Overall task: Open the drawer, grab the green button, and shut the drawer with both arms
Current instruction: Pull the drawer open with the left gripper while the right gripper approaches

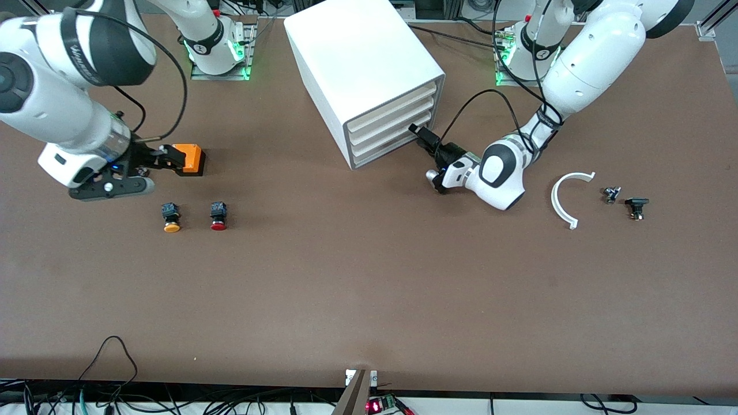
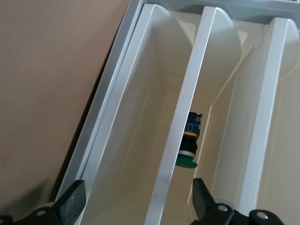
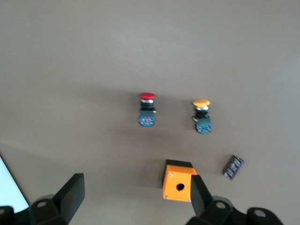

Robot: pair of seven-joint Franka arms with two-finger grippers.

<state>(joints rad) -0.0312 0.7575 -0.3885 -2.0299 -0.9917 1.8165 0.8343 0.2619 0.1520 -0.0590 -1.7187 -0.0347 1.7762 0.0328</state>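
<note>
The table (image 1: 369, 288) is covered by a matt brown surface, smooth and without gloss. The cabinet (image 1: 351, 52) is formed of smooth white plastic with a soft sheen; its drawers (image 2: 140, 140) are seen as cream, semi-matt plastic. The arms (image 1: 594, 57) are clad in glossy white shells with black bands. The green button (image 2: 186, 161) has a shiny cap, as have the red button (image 1: 218, 226) and yellow button (image 1: 171, 227). The orange box (image 3: 179, 186) appears as matt plastic.

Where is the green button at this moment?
The green button shows only in the left wrist view, inside the white cabinet, seen through a gap between its drawer fronts. The open left gripper is at those drawer fronts.
</note>
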